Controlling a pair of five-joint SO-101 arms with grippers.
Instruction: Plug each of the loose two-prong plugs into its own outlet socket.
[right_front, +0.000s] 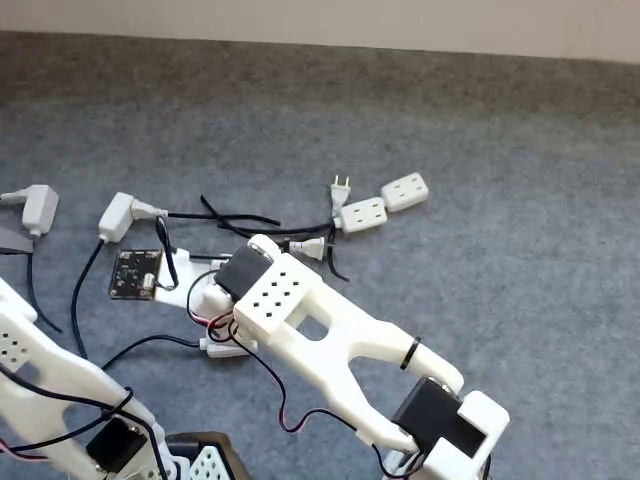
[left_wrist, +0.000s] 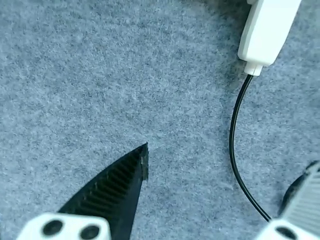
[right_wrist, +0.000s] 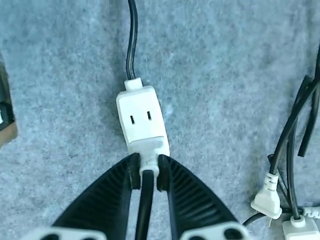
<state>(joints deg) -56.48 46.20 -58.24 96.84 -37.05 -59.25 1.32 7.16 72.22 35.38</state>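
My right gripper (right_wrist: 148, 164) is shut on a white two-prong plug (right_wrist: 148, 149) that sits pushed into the end of a white outlet socket (right_wrist: 142, 117) on the grey carpet. Beside it lies a loose white plug (right_wrist: 266, 200) among black cords. In the high view the right arm (right_front: 330, 330) reaches to this socket (right_front: 200, 290). Farther back lie another loose plug (right_front: 341, 187), a plug (right_front: 310, 248) on a black cord and two white sockets (right_front: 363, 214) (right_front: 404, 191). My left gripper (left_wrist: 227, 160) stands open above bare carpet, near a white adapter (left_wrist: 265, 30) and its black cord (left_wrist: 235, 145).
A small circuit board (right_front: 135, 273) lies left of the right arm's wrist. Two white adapters (right_front: 117, 216) (right_front: 40, 208) with cords lie at the far left. Black cords (right_front: 240, 217) tangle across the middle. The left arm (right_front: 50, 390) occupies the near left corner.
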